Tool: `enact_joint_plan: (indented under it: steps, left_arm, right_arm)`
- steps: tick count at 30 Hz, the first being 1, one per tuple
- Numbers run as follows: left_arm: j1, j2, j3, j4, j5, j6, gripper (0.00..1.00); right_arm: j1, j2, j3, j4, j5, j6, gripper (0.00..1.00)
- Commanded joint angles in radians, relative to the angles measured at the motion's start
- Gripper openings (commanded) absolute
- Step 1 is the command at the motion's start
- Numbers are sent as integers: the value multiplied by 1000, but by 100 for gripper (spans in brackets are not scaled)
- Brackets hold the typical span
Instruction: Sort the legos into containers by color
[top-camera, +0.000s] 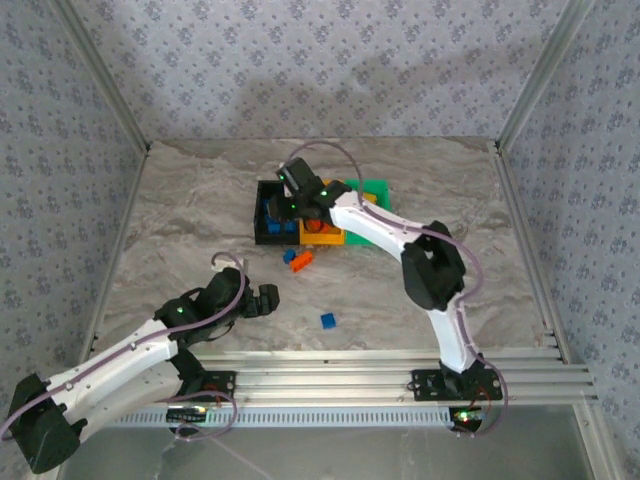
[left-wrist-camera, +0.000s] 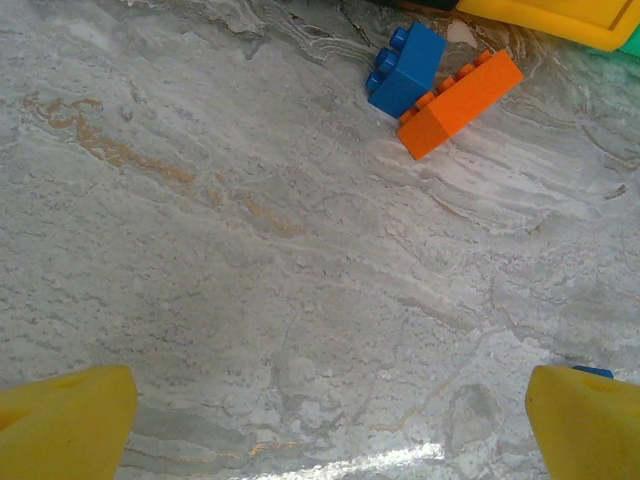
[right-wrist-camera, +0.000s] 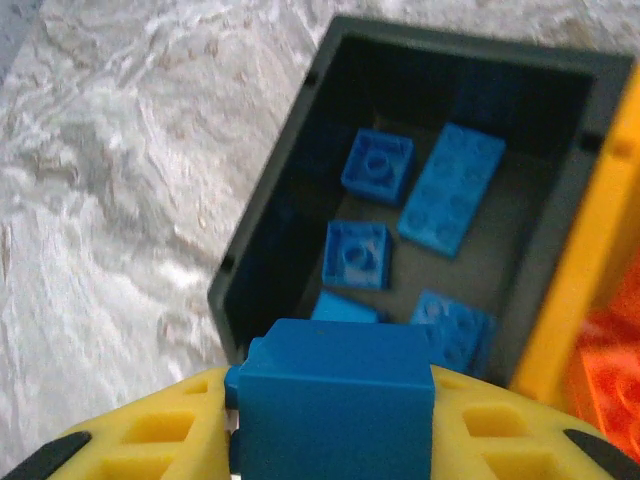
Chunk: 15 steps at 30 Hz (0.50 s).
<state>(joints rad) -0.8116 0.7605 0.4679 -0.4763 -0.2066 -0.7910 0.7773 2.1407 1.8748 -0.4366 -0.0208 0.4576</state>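
The right gripper is closed on a held blue brick: its yellow fingers press against both sides of the brick, which is clear of the table. In the right wrist view the brick sits above the near wall of the black bin. This bin is the left end of the row, and next to it come the yellow-orange bin and the green bin. Five blue bricks lie flat on the black bin's floor, some apart and some touching. Red-orange bricks are visible inside the yellow-orange bin. The left gripper is fully open and holds nothing; it hangs low over bare table, with its fingertips at the two lower corners of the left wrist view. Ahead of it, a loose blue brick and a red-orange brick rest on the table touching each other, just in front of the bins. A lone blue brick lies well apart from that pair — between the two arms, nearer their bases.
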Motion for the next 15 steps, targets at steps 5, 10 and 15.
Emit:
enact_joint_plan:
  steps: [5,10,15]
  left_arm:
    - [4,-9,3,-22,-10,-2,100]
    - [5,-7,5,-16,-9,-3,100]
    - [4,23,16,33,35,22,100]
  right_arm:
    - [-23,146,236,-91,-8,29,60]
    - [-42,114,240,-64,-3,63,71]
    - [-39,-38,76,8,28,56,73]
